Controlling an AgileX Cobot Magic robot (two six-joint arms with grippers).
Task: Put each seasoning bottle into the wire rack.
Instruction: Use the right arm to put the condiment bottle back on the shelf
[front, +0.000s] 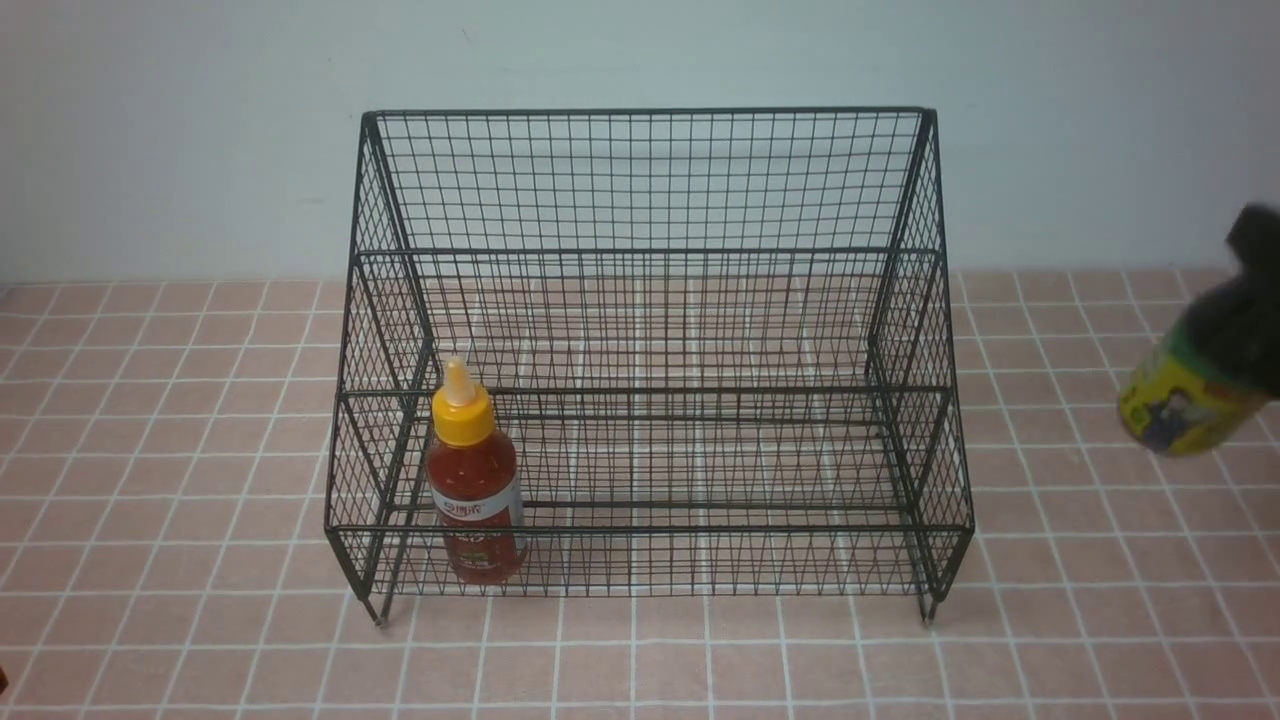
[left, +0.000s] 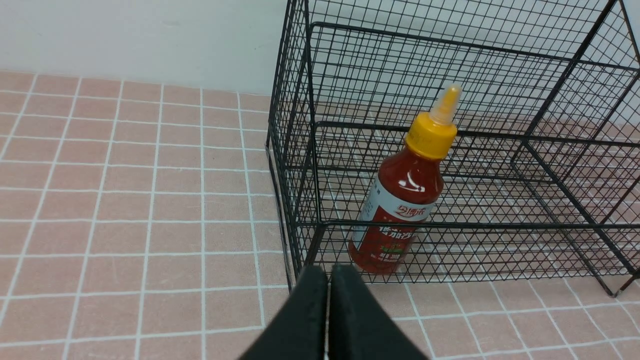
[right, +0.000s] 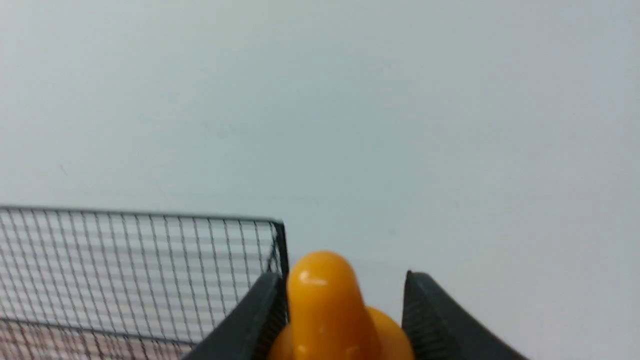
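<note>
In the front view, the red sauce bottle (front: 475, 480) stands upright in the lowest front tier of the wire rack (front: 648, 111), near the rack's left end, its yellow-orange cap rising above the front rail. The rack sits on a pink tiled tabletop (front: 150, 500) before a pale wall (front: 180, 130).

At the right edge we see the dark sauce bottle (front: 1185, 405), blurred and tilted, its yellow-green label showing. It is clear of the tiles and well apart from the rack's right side. Our right gripper (right: 341, 275) clamps it at the top, a finger on either side of the cap, with the nozzle poking up between them. Our left gripper (left: 328, 270) is closed and empty, fingers pressed together, well back from the rack and the red bottle.
</note>
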